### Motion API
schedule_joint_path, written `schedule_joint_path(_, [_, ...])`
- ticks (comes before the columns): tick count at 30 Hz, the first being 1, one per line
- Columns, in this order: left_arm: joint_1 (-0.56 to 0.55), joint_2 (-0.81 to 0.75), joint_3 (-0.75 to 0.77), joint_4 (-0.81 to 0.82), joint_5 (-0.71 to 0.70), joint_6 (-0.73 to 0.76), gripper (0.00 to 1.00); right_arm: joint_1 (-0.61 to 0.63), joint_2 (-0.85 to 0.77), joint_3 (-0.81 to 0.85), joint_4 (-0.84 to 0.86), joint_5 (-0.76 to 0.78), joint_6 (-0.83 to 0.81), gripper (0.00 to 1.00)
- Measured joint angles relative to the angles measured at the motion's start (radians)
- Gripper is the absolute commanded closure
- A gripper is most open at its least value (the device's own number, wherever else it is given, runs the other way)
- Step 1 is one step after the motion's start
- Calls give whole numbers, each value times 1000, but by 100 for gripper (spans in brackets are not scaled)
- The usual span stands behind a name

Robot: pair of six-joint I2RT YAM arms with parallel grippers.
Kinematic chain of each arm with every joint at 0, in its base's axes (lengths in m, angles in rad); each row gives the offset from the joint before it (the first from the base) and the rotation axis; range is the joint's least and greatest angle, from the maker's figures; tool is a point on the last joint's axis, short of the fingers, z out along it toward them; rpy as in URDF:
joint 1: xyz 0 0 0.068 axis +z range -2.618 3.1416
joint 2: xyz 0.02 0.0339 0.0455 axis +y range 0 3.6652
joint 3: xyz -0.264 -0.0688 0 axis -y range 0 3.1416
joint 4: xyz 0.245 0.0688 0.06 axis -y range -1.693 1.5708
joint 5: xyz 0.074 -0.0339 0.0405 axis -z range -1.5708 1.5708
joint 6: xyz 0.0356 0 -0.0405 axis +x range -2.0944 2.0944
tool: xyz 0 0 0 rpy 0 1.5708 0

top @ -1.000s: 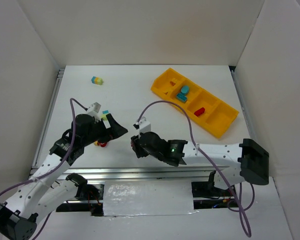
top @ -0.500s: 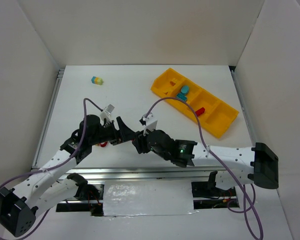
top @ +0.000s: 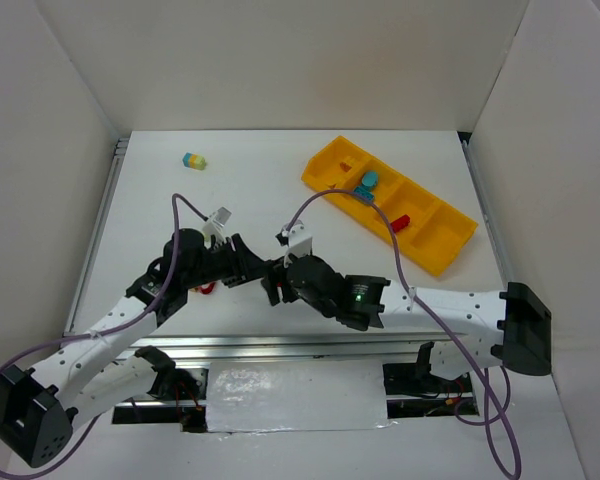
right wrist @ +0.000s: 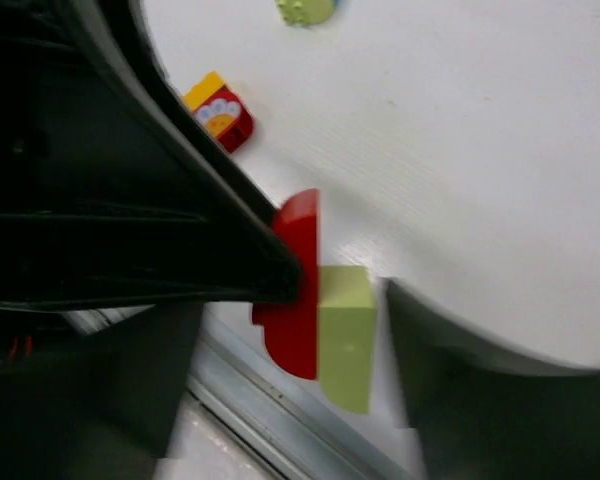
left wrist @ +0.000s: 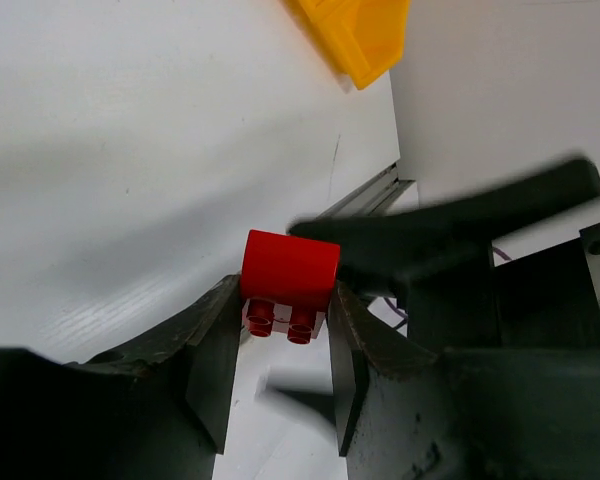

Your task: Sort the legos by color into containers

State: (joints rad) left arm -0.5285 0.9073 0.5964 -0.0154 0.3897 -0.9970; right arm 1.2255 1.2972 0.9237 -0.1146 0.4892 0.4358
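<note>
Left hand clenched on red lego; right hand: cannot tell, fingers blurred beside pale-green lego.

The tabletop is plain white. The tray is orange-yellow and holds a teal brick and a small red block. Well apart from the tray, a striped clump shows teal, yellow and pale green. The black left fingers frame a red brick, which is joined to a pale green brick. A red-and-yellow brick bears a white petal mark. The cables are purple.
</note>
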Motion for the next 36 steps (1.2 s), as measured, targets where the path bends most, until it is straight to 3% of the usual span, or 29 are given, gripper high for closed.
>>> schedule_joint_path(3, [-14, -5, 0, 2, 8, 7, 100, -5, -2, 0, 18, -66, 0, 0])
schedule_joint_path(8, [-23, -35, 37, -52, 8, 72, 100, -107, -66, -54, 56, -306, 6, 0])
schedule_joint_path(13, [-25, -82, 57, -56, 43, 154, 100, -232, -275, -191, 59, -537, 0, 0])
schedule_joint_path(20, [-25, -128, 56, -11, 177, 232, 100, -357, -526, -249, 77, -805, -13, 1])
schedule_joint_path(29, [-26, -163, 27, 169, 358, 222, 100, -376, -488, -271, 178, -977, 51, 7])
schedule_joint_path(32, [-27, -164, 9, 233, 403, 200, 100, -377, -454, -278, 212, -1035, 74, 13])
schedule_joint_path(35, [-27, -164, 7, 259, 422, 185, 100, -378, -435, -278, 257, -1089, 95, 34])
schedule_joint_path(36, [-27, -164, 7, 266, 426, 182, 100, -378, -431, -278, 275, -1106, 100, 46])
